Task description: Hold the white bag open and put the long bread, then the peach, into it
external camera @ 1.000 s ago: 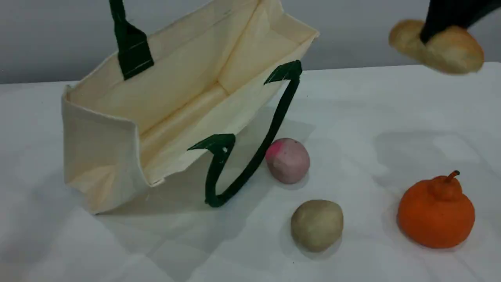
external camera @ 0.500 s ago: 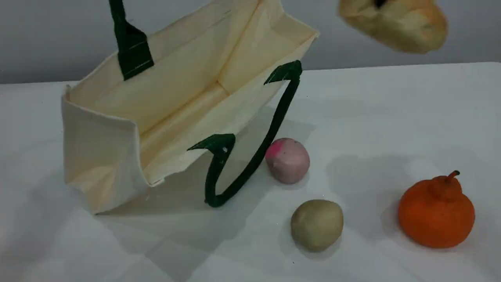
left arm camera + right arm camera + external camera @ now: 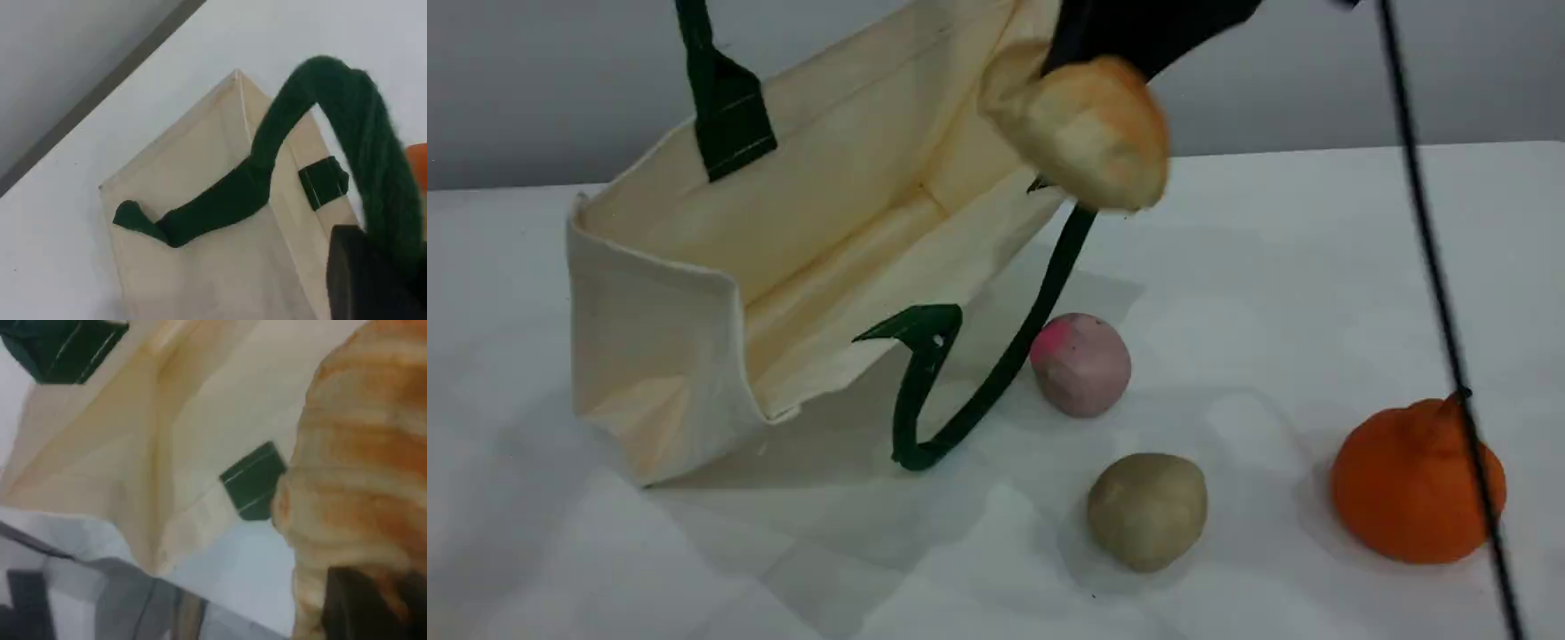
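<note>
The white bag lies tilted on the table with its mouth open toward the camera. Its far green handle runs straight up out of the scene view. In the left wrist view my left gripper is shut on that handle above the bag. My right gripper is shut on the long bread, which hangs over the bag's right rim. The ridged loaf fills the right of the right wrist view, above the bag's inside. The peach rests beside the near handle loop.
A tan potato-like ball sits in front of the peach. An orange stemmed fruit stands at the right. A thin black cable hangs down across the right side. The bag's near handle loop hangs from its rim.
My right gripper has carried the long bread left from the far right to the bag's right rim and a little lower. The bag, its held handle and the fruits stay put.
</note>
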